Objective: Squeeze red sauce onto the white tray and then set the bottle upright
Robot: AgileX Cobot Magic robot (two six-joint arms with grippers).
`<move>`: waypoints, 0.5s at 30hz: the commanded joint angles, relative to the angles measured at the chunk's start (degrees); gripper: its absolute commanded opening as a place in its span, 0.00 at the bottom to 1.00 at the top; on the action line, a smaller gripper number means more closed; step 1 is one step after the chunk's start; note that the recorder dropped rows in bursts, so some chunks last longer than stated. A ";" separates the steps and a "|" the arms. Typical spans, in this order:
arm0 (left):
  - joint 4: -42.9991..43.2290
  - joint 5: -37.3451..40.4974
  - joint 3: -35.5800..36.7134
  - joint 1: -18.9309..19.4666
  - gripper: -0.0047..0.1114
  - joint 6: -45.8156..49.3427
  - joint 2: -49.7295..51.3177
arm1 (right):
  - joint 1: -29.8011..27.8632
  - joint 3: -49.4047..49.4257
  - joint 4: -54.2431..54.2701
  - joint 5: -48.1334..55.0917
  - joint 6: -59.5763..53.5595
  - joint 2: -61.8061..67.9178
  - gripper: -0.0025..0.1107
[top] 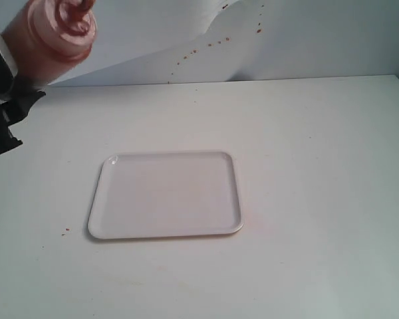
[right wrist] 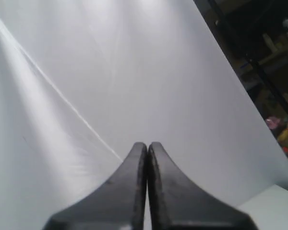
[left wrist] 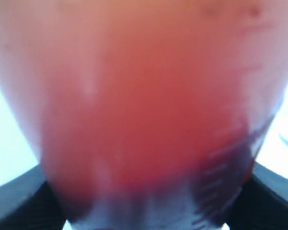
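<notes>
Transfer step in hand: left fingers [left wrist: 14,201] clamped on the bottle [top: 50,36], held aloft between them and well apart from the unmarked white tray [top: 166,196] on the table [top: 319,166]; right fingers [right wrist: 120,191] pressed together, empty; next, judged: bring the bottle over the white tray, tip, squeeze.

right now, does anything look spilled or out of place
Yes. Reddish-brown specks dot the backdrop behind the tray, and a couple more lie on the table off the tray's front left corner. They look like splattered sauce. The tray itself looks clean.
</notes>
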 commanded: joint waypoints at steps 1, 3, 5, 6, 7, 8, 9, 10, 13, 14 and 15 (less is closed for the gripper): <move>6.22 -0.79 -1.62 -0.33 0.04 -0.36 -0.49 | -0.29 -0.91 -23.38 -4.12 17.04 -0.33 0.02; 6.34 -0.42 -2.78 -1.27 0.04 -0.20 -0.49 | -0.29 -2.93 -40.02 -7.27 27.36 1.97 0.02; 6.59 -0.29 -3.85 -2.42 0.04 1.29 -0.49 | -0.29 -5.50 -56.31 -12.86 37.37 6.13 0.02; 6.59 0.27 -4.29 -3.21 0.04 2.29 -0.49 | -0.29 -7.26 -62.19 -15.22 40.70 9.16 0.02; 6.59 1.53 -4.70 -4.21 0.04 2.86 -0.49 | -0.29 -9.20 -67.04 -16.91 42.90 12.63 0.02; 6.59 2.66 -5.07 -5.00 0.04 3.62 -0.49 | -0.29 -11.24 -70.40 -17.44 44.34 16.53 0.02; 6.59 4.39 -5.50 -5.95 0.04 4.62 -0.25 | -0.29 -12.89 -71.88 -17.60 45.81 20.80 0.02; 6.59 6.55 -6.04 -6.80 0.04 6.23 0.18 | -0.29 -14.87 -73.01 -18.23 48.24 25.36 0.02; 7.04 13.39 -7.09 -9.32 0.04 11.79 1.86 | -0.29 -20.08 -73.03 -22.39 50.59 38.68 0.02; 8.29 14.98 -7.24 -9.89 0.04 12.80 2.47 | -0.29 -21.79 -73.03 -25.18 50.59 43.39 0.02; 10.56 16.70 -7.24 -10.52 0.04 13.16 3.21 | -0.29 -23.22 -73.03 -28.68 50.59 47.19 0.02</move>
